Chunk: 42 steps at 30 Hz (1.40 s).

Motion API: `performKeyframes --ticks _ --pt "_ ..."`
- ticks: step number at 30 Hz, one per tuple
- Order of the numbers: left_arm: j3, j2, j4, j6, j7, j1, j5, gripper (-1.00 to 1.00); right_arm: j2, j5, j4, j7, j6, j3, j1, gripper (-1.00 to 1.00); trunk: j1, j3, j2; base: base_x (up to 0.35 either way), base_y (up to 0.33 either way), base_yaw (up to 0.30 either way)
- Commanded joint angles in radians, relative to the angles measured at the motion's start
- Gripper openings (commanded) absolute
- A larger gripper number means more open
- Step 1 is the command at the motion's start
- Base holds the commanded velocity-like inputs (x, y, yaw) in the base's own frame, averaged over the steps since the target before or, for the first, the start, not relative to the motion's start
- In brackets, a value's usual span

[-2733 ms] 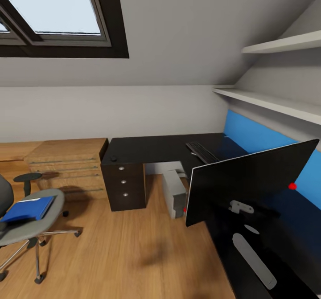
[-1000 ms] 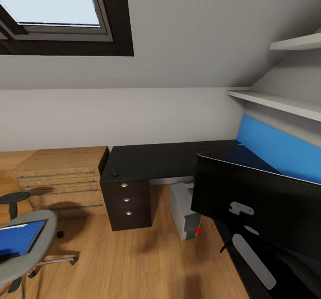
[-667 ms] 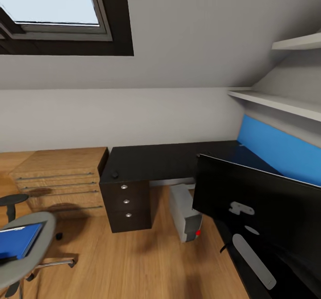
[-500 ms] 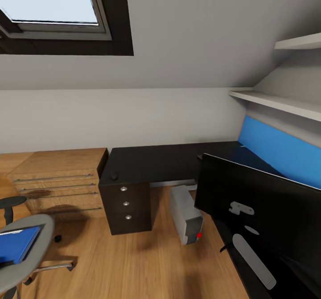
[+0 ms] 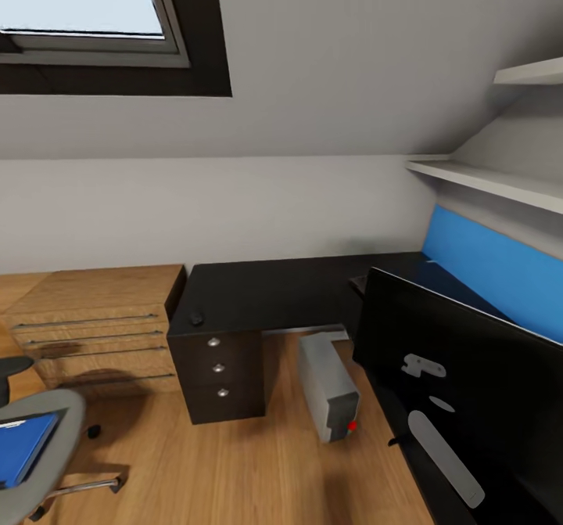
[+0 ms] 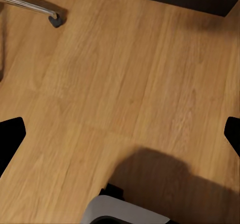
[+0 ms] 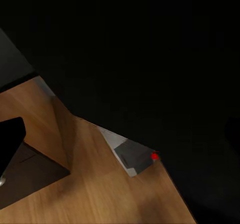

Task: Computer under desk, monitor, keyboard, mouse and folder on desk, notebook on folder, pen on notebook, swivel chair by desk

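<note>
**Jaws released on both arms, desk dead ahead**

Splayed wide at the left gripper (image 6: 120,136), hanging over bare wood floor (image 6: 125,73) with a castor of the swivel chair (image 6: 56,19) nearby. Spread just as wide at the right gripper (image 7: 120,134), facing a black surface, with the computer (image 7: 131,158) peeking past its edge.

From the head view:
- Looking at the desk (image 5: 274,290) along the far wall.
- Spotting the mouse (image 5: 196,318) near its left end, above the drawers.
- Finding the computer (image 5: 328,388) on the floor under the desk, upright.
- Seeing the monitor (image 5: 469,376) near right, large, black face outward.
- Catching the swivel chair (image 5: 47,447) near left, with the folder (image 5: 19,447) flat on its seat.
- Noting a wooden dresser (image 5: 94,314) left of the desk.
</note>
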Motion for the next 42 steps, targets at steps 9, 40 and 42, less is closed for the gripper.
performKeyframes --ticks 9,40,42 --pt "0.002 0.001 -0.002 -0.001 0.0 0.0 0.004 1.0 -0.001 -0.004 -0.001 -0.007 0.002 0.002 -0.001 1.0 0.001 -0.002 -0.002 0.079 0.0 0.0" --pt "0.002 -0.001 -0.002 -0.001 0.0 0.0 0.004 1.0 -0.001 -0.004 -0.002 -0.007 0.003 0.005 -0.001 1.0 0.001 -0.002 -0.002 -0.326 -0.02 0.0" --pt "0.002 -0.001 -0.002 -0.001 0.0 0.0 0.004 1.0 -0.001 -0.004 -0.002 -0.008 0.003 0.005 -0.001 1.0 0.001 -0.002 -0.002 -0.335 -0.017 0.0"
